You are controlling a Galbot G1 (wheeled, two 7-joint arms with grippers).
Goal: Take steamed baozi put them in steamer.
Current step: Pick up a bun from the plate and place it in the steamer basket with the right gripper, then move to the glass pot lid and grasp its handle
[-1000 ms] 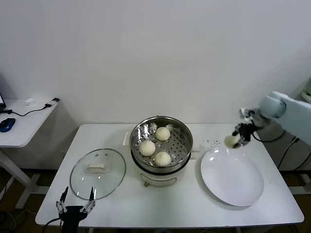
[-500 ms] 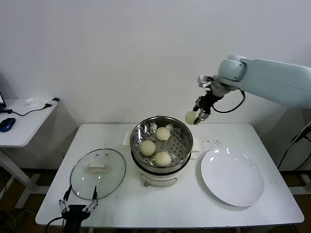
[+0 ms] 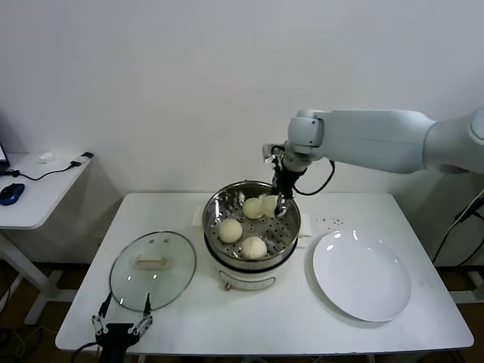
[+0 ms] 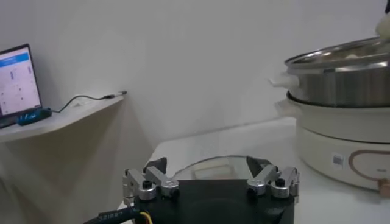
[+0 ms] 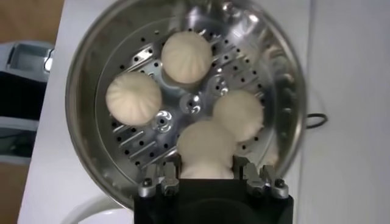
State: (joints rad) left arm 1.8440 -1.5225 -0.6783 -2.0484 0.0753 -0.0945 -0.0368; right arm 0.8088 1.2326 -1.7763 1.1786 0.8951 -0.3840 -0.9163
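A: R gripper (image 5: pixel 207 173)?
B: Fingers clamp a smooth domed bun (image 5: pixel 206 148) over the steel steamer (image 3: pixel 252 198), inside its back rim; three buns on perforated tray.
A: L gripper (image 4: pixel 210 182)?
B: Fingers wide, low by worktop (image 3: pixel 189 318) front edge.

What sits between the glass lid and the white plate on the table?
The steamer, in the head view. Three baozi rest on its tray; the right gripper, shut on a fourth baozi, hangs over it. Lid is left of it, plate right.
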